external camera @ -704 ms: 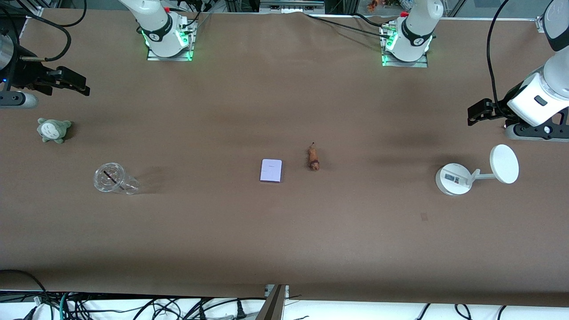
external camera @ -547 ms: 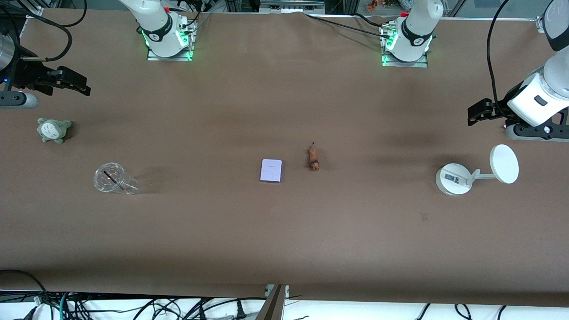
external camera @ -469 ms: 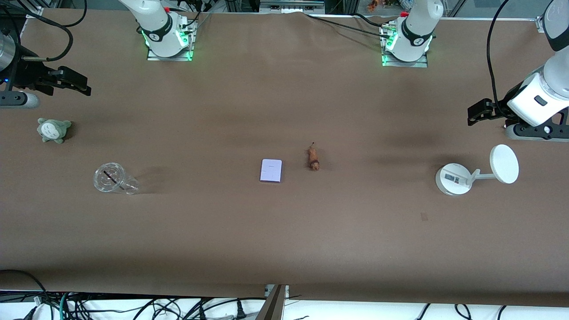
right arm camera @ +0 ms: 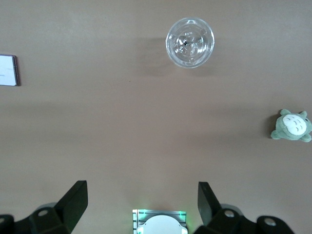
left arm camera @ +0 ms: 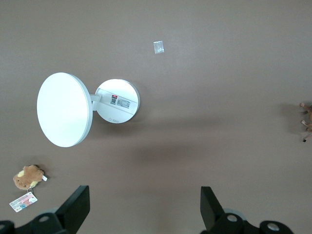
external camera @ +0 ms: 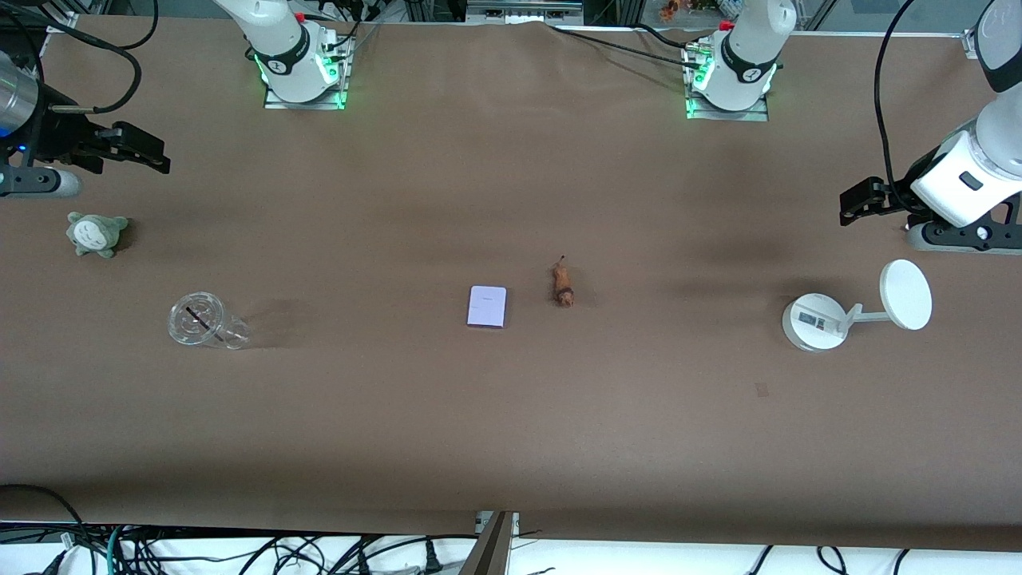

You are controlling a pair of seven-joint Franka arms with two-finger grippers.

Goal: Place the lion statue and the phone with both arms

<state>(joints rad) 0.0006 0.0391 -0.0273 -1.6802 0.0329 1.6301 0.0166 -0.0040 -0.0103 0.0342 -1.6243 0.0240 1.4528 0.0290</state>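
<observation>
Right hand [external camera: 152, 158]: my black two-finger hand hangs high over the right arm's end of the brown paper-covered worktop [external camera: 511, 415], fingers spread wide and holding nothing.
Green plush [external camera: 96, 233]: a small grey-green stuffed toy sits under that hand's reach, nearer the front camera; I judge it no part of this job.
Cup [external camera: 201, 321]: a clear plastic lidded cup lies nearer the front camera than the plush, well apart from my targets.
Phone [external camera: 487, 307]: the flat pale lavender rectangle with rounded corners lies face up at mid-worktop, untouched.
Lion statue [external camera: 564, 285]: the tiny orange-brown figurine with a darker end lies just beside the phone, toward the left arm's end, thin tail pointing toward the bases.
Stand [external camera: 814, 321]: a white round-based stand with a tilted disc rests near the left arm's end.
Left hand [external camera: 858, 200]: black, released and empty, raised over the worktop by the stand.
Doing it well: neither thing is yet grasped. I reckon each arm should take its nearer item, right for phone, left for lion, staggering descents because the two lie close. The phone needs an edge grip; the lion, a pinch across its narrow body.
</observation>
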